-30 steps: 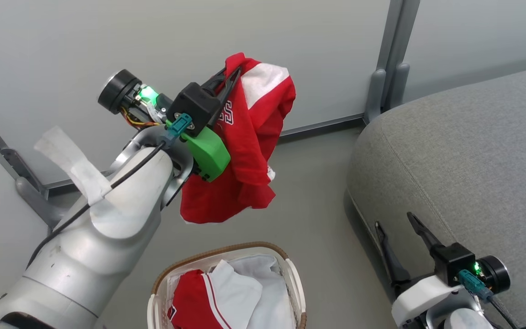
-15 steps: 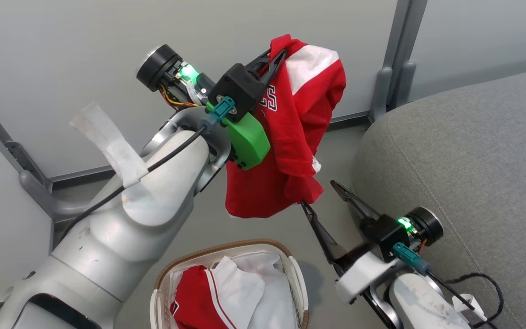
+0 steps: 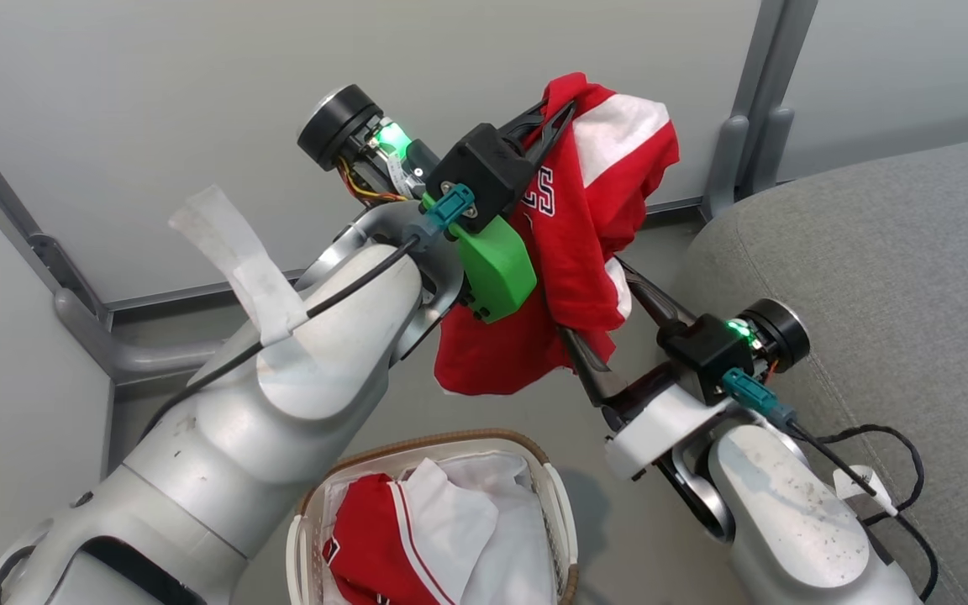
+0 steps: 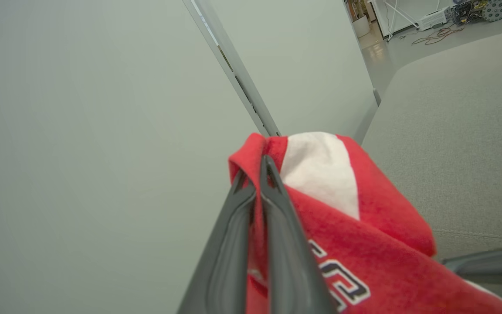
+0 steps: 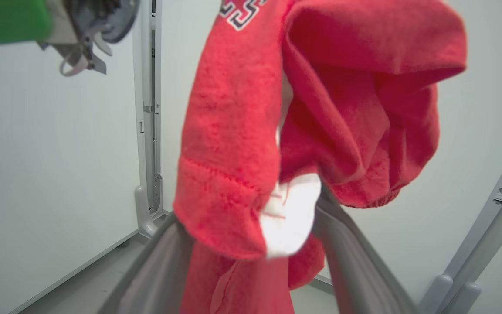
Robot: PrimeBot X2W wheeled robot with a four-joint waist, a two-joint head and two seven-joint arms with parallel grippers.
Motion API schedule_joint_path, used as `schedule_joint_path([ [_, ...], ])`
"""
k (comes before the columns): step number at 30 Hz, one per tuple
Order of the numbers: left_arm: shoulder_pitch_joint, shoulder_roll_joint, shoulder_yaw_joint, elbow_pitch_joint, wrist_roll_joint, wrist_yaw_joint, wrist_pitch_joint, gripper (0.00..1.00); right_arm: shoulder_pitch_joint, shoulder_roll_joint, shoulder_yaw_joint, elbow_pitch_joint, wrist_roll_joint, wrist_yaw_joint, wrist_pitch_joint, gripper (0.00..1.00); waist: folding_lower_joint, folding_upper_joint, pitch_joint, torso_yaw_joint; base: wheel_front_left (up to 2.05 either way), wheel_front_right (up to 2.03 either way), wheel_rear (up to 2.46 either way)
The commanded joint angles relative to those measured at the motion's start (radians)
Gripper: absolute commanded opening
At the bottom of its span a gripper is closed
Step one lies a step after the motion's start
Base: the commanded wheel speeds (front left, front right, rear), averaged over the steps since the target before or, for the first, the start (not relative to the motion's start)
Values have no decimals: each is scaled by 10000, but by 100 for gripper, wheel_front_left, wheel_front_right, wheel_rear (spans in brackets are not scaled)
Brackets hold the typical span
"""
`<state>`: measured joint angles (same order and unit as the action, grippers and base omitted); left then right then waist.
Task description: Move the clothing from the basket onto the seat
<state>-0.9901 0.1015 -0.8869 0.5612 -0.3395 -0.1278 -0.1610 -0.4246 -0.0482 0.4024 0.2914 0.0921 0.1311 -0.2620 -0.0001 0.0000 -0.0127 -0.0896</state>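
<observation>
My left gripper (image 3: pixel 553 118) is raised high and shut on a fold of the clothing, a red garment (image 3: pixel 581 223) with a white panel and block lettering that hangs down from it. The left wrist view shows the two fingers (image 4: pixel 273 226) pressed together on the red cloth (image 4: pixel 364 261). My right gripper (image 3: pixel 595 301) is open, its fingers either side of the garment's lower part (image 5: pixel 320 87), one finger (image 5: pixel 355 270) close to the cloth. More red clothing (image 3: pixel 366 542) lies in the basket (image 3: pixel 442 442) below. The grey seat (image 3: pixel 870 252) is on the right.
A white liner sheet (image 3: pixel 505 521) lies in the basket beside the red garment. Grey panel walls with metal posts (image 3: pixel 757 92) stand close behind. A black cable (image 3: pixel 879 445) trails from the right arm over the seat's edge. Bare grey floor lies between basket and seat.
The right arm has risen from beside the seat to the hanging garment, its open fingers now either side of the lower cloth. The left gripper and garment have shifted right in the view.
</observation>
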Motion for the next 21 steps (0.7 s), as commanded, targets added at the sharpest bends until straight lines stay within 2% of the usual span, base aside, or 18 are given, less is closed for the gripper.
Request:
schedule_joint_path([
  [1,12,-38,-30,-43,-79,-16,-35,0,-140,-40,-55,85,135,-7,-46,100,1,0,31,38,0,0,0],
  [4,143,-26,-69,-127,-168,-18,-67,0,-305,-39,-85,309,287,-7,-46,97,1,0,59,79,0,0,0],
  [5,180,-26,-77,-145,-203,-18,-74,0,-356,-40,-93,363,326,-7,-47,75,1,0,65,87,0,0,0],
  [6,220,-28,-85,-165,-218,-18,-71,0,-418,-40,-75,433,356,-7,-46,46,1,0,73,95,0,0,0],
  [7,241,-25,-92,-173,-248,-19,-74,0,-450,-39,-47,483,381,-7,-47,38,1,0,80,100,0,0,0],
  [8,258,-20,-93,-186,-285,-19,-85,0,-487,-39,-20,550,399,-7,-46,36,1,0,90,105,0,0,0],
  [10,311,-6,-98,-190,-320,-10,-102,0,-559,-40,28,656,410,-7,-46,6,1,0,104,112,0,0,0],
  [11,357,-3,-104,-190,-361,1,-112,0,-599,-40,30,685,428,-7,-46,0,1,0,107,113,0,0,0],
  [21,649,165,-17,-98,-684,103,-136,0,-568,-39,-121,835,381,-7,-46,0,1,0,137,56,0,0,0],
])
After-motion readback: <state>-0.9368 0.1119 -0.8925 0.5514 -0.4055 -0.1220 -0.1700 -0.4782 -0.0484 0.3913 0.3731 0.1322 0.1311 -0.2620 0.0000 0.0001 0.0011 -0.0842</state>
